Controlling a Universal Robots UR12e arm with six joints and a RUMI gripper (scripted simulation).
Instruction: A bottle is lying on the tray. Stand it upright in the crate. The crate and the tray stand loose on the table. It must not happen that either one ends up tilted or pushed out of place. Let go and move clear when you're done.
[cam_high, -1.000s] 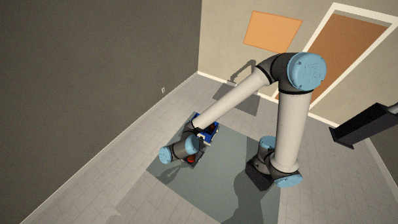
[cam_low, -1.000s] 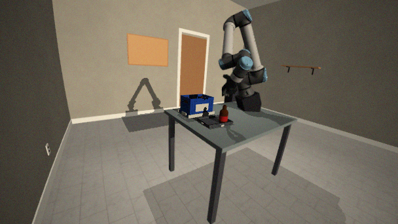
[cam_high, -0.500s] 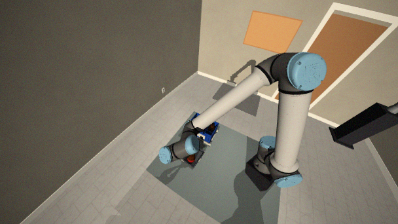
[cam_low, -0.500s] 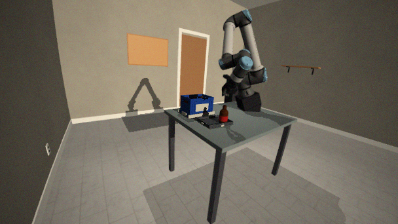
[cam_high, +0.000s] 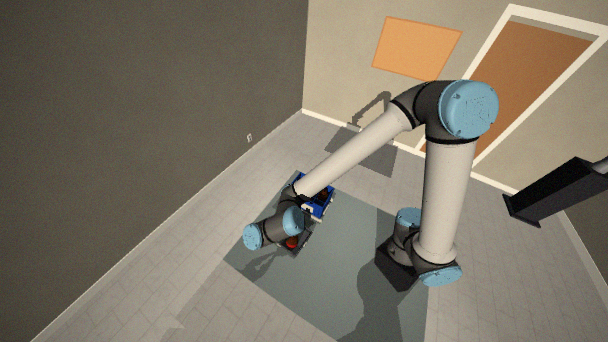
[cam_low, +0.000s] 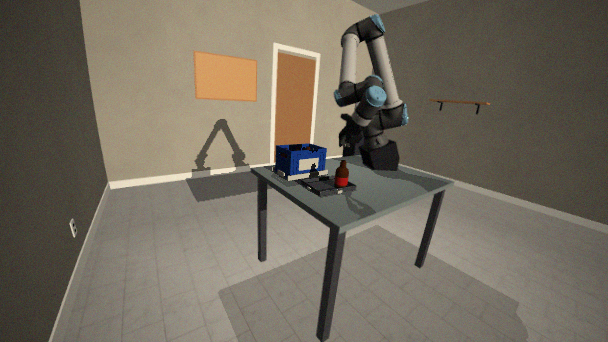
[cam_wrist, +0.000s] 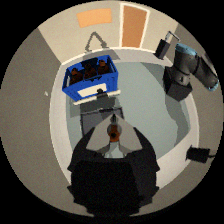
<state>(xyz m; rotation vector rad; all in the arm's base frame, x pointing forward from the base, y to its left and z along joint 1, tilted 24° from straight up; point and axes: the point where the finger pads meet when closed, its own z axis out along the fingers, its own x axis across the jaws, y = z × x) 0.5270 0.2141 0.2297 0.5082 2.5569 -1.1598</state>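
Observation:
A brown bottle with a red label (cam_high: 291, 243) (cam_low: 342, 178) (cam_wrist: 114, 134) stands upright on the near right part of the dark tray (cam_low: 324, 191) (cam_wrist: 87, 120). The blue crate (cam_high: 317, 209) (cam_low: 287, 163) (cam_wrist: 73, 93) stands beside the tray and holds several brown bottles; its floor is mostly hidden. My gripper (cam_low: 345, 144) (cam_wrist: 114, 114) is shut and empty. It points down, higher than the bottle top in the exterior view. In the wrist view the bottle shows through the gap between the finger bodies. The arm hides the gripper in the top view.
The crate and tray are on the grey-green table (cam_high: 330, 270) (cam_low: 400, 192) (cam_wrist: 142, 100), close together near its edge. The crate walls rise well above the tray. The arm's dark base (cam_high: 397, 265) (cam_low: 382, 155) (cam_wrist: 176, 85) stands at the other side of the table.

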